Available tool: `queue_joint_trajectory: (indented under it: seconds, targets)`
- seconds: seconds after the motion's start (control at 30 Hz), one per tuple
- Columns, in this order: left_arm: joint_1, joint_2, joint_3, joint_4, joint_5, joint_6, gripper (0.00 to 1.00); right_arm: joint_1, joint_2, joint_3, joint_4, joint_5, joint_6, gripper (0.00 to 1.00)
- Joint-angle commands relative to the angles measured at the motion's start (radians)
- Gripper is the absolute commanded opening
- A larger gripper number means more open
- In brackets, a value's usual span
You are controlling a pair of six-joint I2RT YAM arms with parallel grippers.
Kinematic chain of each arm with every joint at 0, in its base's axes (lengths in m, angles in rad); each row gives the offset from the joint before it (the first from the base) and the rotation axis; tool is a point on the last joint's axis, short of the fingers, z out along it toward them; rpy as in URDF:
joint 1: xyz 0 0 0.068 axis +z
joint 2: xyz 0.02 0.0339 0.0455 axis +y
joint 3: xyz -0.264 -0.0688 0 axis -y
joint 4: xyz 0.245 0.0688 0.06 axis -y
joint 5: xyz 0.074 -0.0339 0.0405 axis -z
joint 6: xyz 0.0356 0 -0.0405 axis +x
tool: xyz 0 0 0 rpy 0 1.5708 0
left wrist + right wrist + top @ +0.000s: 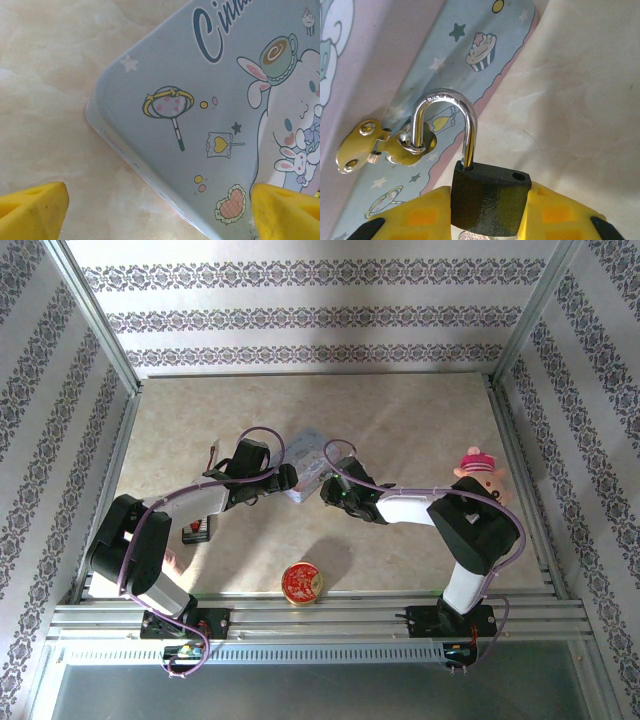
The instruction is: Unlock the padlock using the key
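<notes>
- Writing: the pastel-blue box [200, 100] has dark-blue script on its lid beginning "Cinn", cut off at the frame's edge. Below it are a white long-eared cartoon character, a wand, a lollipop and a heart. The stamped marks on the shackle [445, 97] are too small to read.
- Count: one box, one padlock [490, 197], one round red-and-gold tin [301, 583], one pink plush toy [482, 472], two claws.
- Right claw [487, 215]: clamped on the padlock's dark body, a yellow finger on each side.
- Padlock: at the box's side. One shackle leg is out of its hole and hooked through the brass hasp [370, 145].
- A silvery edge [468, 234] shows beneath the body, too little to identify.
- Left claw [160, 212]: fingers wide apart, holding nothing, over the box's corner and the marbled surface [420, 420].
</notes>
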Motion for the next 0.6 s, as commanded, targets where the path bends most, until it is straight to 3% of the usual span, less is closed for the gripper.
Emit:
queue_joint_trajectory:
  seconds: [0.0, 0.57]
  targets:
    - [-0.005, 0.042, -0.032, -0.118, -0.037, 0.015, 0.92, -0.020, 0.011, -0.015, 0.040, 0.027, 0.016, 0.02]
    - [-0.001, 0.050, -0.033, -0.117, -0.034, 0.015, 0.92, -0.033, 0.011, -0.022, 0.078, 0.011, 0.028, 0.02]
